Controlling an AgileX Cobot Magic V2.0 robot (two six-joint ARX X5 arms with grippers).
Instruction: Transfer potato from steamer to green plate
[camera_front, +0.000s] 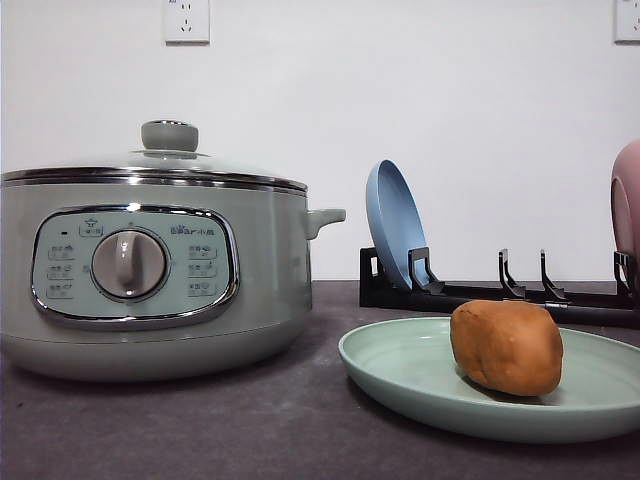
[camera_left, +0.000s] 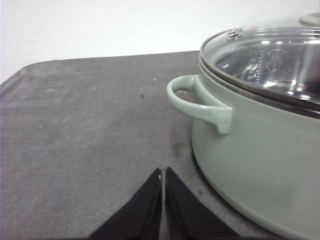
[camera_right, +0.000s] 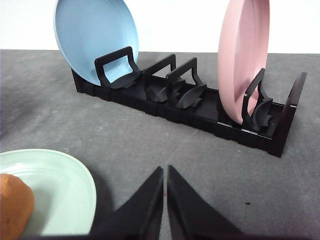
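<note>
Nearest the front camera, the green plate lies flat on the dark grey desk, towards its front right. It is wide, shallow and pale mint, with a raised rim and a matte finish. On it rests the potato, a lumpy oval with smooth, matte orange-brown skin, much smaller than the plate.

To the left of the plate stands the steamer, a large round sage-green pot with a chrome rim, a front dial panel and a side handle. Its glass lid sits closed on top.

Behind the plate, along the back edge, a black dish rack holds a blue plate and a pink plate on edge.

The left gripper hangs over bare desk beside the steamer, fingers pressed together, holding nothing. The right gripper hangs just beside the green plate, fingers likewise together and empty.
</note>
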